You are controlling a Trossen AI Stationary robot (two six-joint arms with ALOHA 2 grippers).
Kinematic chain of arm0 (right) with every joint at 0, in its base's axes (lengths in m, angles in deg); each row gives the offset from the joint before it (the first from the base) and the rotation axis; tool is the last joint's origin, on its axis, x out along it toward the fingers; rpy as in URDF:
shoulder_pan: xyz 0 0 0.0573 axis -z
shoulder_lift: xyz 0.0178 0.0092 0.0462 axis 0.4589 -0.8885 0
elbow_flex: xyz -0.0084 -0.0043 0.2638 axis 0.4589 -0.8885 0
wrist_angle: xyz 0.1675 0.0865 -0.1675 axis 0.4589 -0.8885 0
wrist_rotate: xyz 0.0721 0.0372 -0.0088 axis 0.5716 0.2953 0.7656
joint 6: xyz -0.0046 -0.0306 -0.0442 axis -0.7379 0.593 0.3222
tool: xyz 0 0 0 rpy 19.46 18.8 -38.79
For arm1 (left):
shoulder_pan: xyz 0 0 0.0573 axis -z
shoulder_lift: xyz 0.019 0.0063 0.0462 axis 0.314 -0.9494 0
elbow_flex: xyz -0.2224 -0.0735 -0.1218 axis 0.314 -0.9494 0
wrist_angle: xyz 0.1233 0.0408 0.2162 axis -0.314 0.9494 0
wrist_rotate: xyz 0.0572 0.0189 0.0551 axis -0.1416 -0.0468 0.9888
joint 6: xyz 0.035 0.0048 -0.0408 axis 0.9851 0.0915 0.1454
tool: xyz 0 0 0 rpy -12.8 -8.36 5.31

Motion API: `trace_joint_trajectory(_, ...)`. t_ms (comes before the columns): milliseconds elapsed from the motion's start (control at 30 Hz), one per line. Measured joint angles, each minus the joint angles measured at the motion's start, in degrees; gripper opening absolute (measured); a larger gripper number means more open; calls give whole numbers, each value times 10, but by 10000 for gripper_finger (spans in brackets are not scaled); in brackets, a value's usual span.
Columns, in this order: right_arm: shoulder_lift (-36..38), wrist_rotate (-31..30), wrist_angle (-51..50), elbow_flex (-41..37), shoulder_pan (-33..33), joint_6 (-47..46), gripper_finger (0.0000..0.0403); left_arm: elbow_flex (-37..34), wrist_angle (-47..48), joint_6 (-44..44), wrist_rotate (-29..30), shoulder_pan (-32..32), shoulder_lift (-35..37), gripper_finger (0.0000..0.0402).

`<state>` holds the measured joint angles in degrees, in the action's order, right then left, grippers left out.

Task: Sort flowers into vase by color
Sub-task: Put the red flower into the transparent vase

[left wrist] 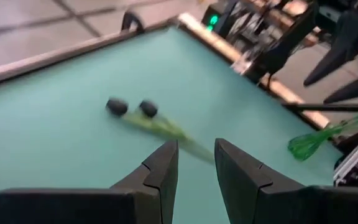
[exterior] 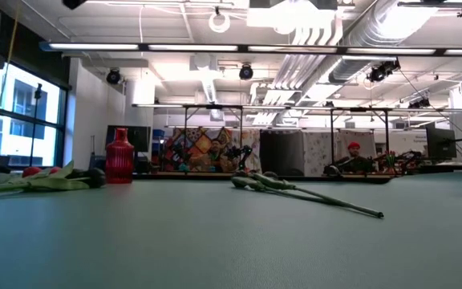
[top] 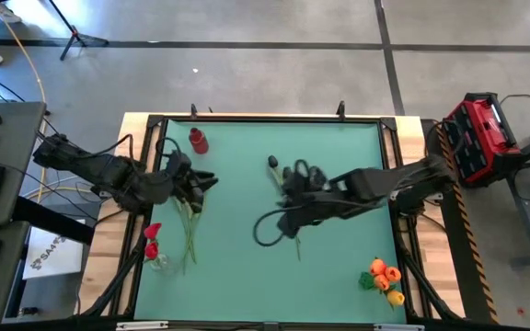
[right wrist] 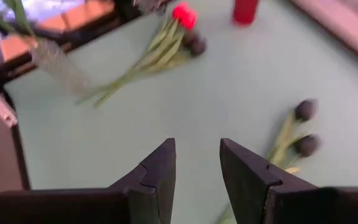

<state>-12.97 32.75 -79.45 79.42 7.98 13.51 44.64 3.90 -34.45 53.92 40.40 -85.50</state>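
Observation:
Two black flowers (right wrist: 304,127) lie flat on the green table near its middle, their stems running toward the near edge (top: 296,241). My right gripper (right wrist: 197,165) hovers open above them with nothing between its fingers. At the left, a red flower and a black one (right wrist: 188,28) lie on the table beside a clear vase (top: 157,262) that holds red flowers. My left gripper (left wrist: 196,165) hangs open over the table's left part (top: 205,180), above those lying flowers, and faces the black flowers (left wrist: 132,107).
A red ribbed vase (top: 198,140) stands at the far left of the table. Orange flowers (top: 385,279) stand at the near right corner. A black cable loop (top: 267,230) hangs below the right arm. Bare green table lies along the near middle.

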Motion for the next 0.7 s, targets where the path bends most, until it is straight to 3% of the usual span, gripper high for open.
trace_joint_trajectory(167, 49, -67, -25, 0, -17, 0, 114, 0, -72, 84, -52, -42, 4, 92)
trace_joint_trajectory(400, 89, -96, -22, -20, -39, 4, 114, -30, -99, 122, -129, -106, 4, 92)
trace_joint_trajectory(533, 132, -129, 8, -81, -60, -12, 114, -62, -146, 138, -145, -126, 16, 92)
trace_joint_trajectory(700, 229, -138, 111, -217, -74, -34, 114, -85, -153, 153, -138, -140, 40, 92)
